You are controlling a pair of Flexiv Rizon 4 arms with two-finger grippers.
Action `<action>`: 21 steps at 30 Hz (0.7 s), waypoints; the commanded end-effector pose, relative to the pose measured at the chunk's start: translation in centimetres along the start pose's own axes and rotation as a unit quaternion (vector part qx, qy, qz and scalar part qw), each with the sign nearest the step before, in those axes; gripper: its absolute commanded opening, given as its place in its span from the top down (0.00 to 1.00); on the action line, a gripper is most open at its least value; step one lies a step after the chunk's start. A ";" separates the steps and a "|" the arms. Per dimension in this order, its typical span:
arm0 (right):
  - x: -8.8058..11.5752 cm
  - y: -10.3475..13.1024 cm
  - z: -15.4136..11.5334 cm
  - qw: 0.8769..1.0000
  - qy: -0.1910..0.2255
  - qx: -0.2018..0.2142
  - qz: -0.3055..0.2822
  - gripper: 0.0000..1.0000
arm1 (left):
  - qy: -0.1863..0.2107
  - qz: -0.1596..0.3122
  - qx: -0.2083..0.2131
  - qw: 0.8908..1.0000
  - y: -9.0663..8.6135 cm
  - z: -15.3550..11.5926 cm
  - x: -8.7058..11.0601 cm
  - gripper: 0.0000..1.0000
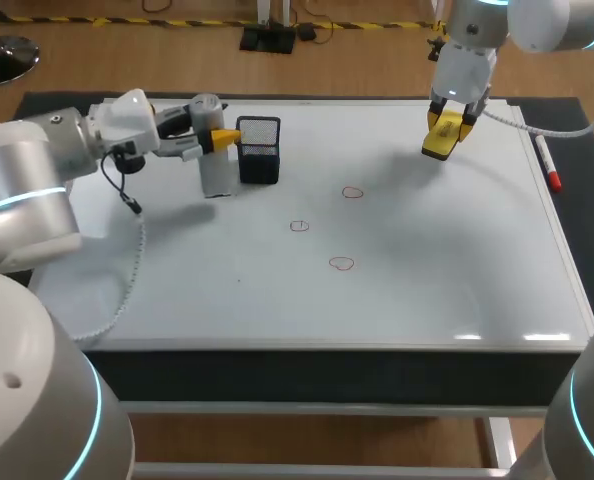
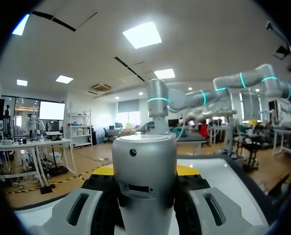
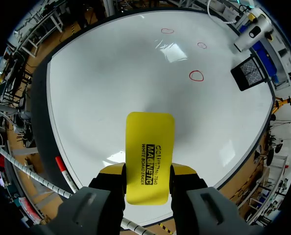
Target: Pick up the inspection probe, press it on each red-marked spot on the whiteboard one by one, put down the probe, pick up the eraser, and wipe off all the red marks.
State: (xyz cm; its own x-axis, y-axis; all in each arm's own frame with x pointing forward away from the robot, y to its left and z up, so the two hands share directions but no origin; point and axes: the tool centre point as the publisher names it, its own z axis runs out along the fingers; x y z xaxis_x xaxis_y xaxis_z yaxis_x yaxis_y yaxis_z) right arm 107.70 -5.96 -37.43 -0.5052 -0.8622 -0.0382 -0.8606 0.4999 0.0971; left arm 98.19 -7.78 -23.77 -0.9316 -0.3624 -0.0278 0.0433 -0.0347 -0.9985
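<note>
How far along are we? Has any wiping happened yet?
Done, it seems: the flat yellow eraser is picked up, the right gripper shut on it over the far right of the whiteboard. In hand: the left gripper is shut on the grey cylindrical probe, upright beside the black mesh holder, so not released. Left: all three red ring marks are unwiped. Whether they were probed cannot be told.
</note>
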 end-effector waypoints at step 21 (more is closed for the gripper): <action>0.1 -0.1 -0.1 1.000 0.001 0.001 -0.001 1.00 | -0.005 -0.016 0.000 1.000 0.8 -3.3 -2.0 1.00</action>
State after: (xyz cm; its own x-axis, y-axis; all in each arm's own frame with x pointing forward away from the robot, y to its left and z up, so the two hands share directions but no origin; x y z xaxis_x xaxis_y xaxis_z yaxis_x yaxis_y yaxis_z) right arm 107.69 -5.96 -37.43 -0.5051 -0.8622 -0.0382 -0.8606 0.4999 0.0972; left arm 98.89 -4.06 -24.60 -0.9288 -0.3706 0.0071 0.0093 -0.0424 -0.9991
